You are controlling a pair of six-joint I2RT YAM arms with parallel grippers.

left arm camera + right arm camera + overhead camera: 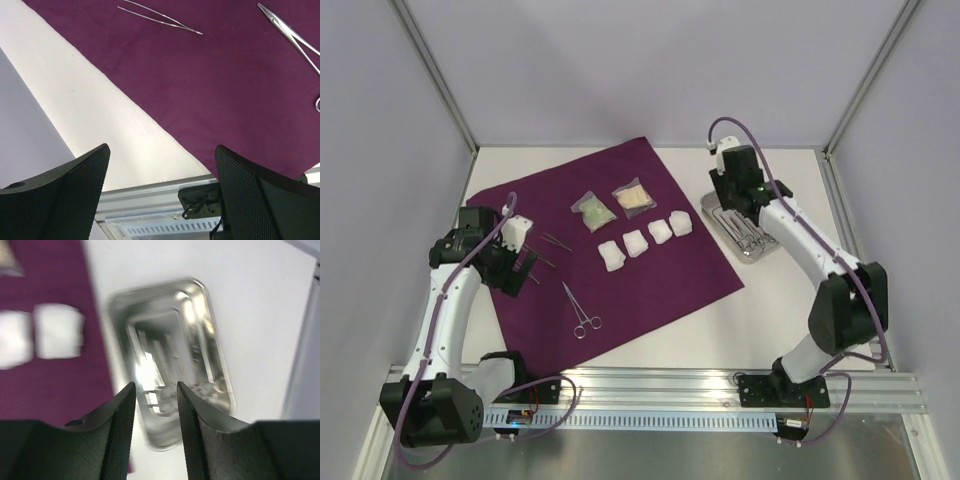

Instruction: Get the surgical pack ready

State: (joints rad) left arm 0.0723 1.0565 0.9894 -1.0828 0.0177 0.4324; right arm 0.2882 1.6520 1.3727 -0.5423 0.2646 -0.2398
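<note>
The deep-purple cloth (650, 285) lies spread at the table's middle. On it are two clear packets (590, 212) (634, 196), several white gauze pads (645, 240), tweezers (557, 241) and a scissor-like steel clamp (582, 312). The steel tray (756, 256) sits off the cloth's right edge with steel instruments (745, 232) in it. My right gripper (156, 390) hovers over the tray (200, 295), its jaws parted with nothing between them; that view is blurred. At the cloth's left corner my left gripper (160, 165) is wide open and empty, with the tweezers (160, 17) and clamp (292, 35) ahead of it.
An aluminium rail (720, 385) carrying the arm bases runs along the near edge. Grey walls and frame posts (435, 80) close the table in on the left, back and right. Bare white tabletop (100, 115) lies left of the cloth.
</note>
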